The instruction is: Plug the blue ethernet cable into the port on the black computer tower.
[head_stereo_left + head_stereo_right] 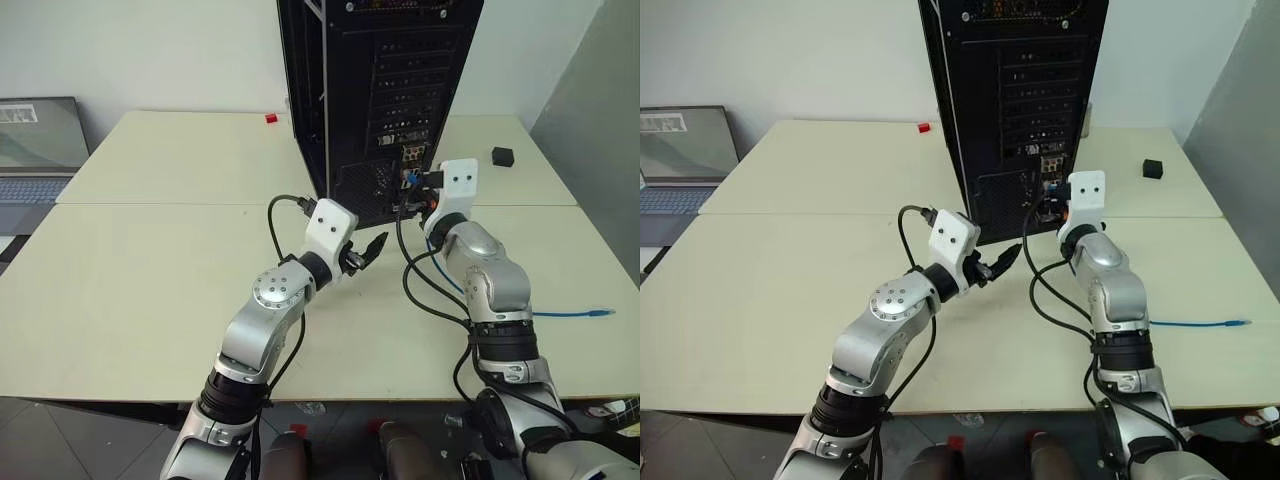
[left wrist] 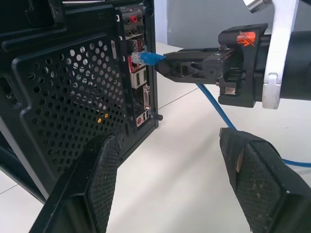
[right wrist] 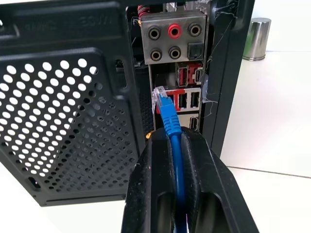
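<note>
Meanwhile the right tool [image 3: 170, 145] was clamped tight on the blue cable [image 3: 171, 127], just behind its clear plug [image 3: 159, 95]. That plug was at the port cluster on the back of the tower [image 1: 375, 90], which stood upright in the upper middle of the head frames. In the right wrist frame the plug tip sat over the red-trimmed ports in the middle of the panel; whether it was seated in a port I could not tell. Behind the tool, the cable ran back along the counter [image 1: 150, 270] toward the right edge of the frame, where its other end [image 1: 602, 313] lay loose.

Further left, the left tool [image 1: 368, 249] stood with its fingers [image 2: 97, 184] spread and nothing between them, near the tower's lower corner and pointing toward the perforated panel.

Elsewhere, a small black cube [image 1: 502, 156] sat at the upper right of the counter, a tiny red block [image 1: 270, 118] at the upper middle, and a laptop [image 1: 38, 150] at the far left edge.
</note>
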Controlling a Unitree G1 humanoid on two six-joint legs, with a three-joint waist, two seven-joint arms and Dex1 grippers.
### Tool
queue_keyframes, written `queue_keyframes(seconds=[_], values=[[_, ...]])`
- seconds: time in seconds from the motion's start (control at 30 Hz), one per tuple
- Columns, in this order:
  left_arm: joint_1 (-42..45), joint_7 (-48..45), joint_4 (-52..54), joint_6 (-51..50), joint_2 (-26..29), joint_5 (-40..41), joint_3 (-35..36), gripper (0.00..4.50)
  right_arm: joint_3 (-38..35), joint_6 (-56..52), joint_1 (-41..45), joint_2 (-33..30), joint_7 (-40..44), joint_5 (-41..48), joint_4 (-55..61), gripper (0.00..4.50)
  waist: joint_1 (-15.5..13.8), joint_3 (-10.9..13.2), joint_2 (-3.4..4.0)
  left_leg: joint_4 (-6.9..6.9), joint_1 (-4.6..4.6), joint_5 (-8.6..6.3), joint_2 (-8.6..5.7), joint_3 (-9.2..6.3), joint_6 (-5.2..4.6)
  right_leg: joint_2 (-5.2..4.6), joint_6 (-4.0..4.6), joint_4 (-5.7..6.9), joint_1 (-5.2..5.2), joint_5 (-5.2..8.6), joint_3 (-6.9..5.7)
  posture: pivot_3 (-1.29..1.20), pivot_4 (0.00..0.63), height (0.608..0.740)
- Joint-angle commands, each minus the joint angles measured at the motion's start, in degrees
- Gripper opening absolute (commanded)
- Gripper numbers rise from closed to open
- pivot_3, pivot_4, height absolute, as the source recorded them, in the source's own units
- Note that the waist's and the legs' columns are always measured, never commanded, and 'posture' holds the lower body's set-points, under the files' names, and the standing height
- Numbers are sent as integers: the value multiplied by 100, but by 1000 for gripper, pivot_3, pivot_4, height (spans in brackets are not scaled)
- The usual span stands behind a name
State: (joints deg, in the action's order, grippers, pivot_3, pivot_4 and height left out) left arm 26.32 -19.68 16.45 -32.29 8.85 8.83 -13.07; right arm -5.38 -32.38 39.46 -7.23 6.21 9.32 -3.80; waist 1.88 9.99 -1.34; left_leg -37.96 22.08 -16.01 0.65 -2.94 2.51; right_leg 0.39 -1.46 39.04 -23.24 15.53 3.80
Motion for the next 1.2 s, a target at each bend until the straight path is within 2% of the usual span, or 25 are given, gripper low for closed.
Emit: queue_keyframes(seconds=[0.03,1.2], values=[[56,-41,243,125,13,23,97,3383,-99,116,184,38,-79,61,68,0,1,0,0,0,0,0,0,0,0,0,0,0,0,0,0,0,150,740],[70,-2,186,183,37,31,142,3383,-54,-218,311,34,-250,93,-131,0,14,0,0,1,-1,0,1,1,0,1,0,0,-1,0,2,0,150,740]])
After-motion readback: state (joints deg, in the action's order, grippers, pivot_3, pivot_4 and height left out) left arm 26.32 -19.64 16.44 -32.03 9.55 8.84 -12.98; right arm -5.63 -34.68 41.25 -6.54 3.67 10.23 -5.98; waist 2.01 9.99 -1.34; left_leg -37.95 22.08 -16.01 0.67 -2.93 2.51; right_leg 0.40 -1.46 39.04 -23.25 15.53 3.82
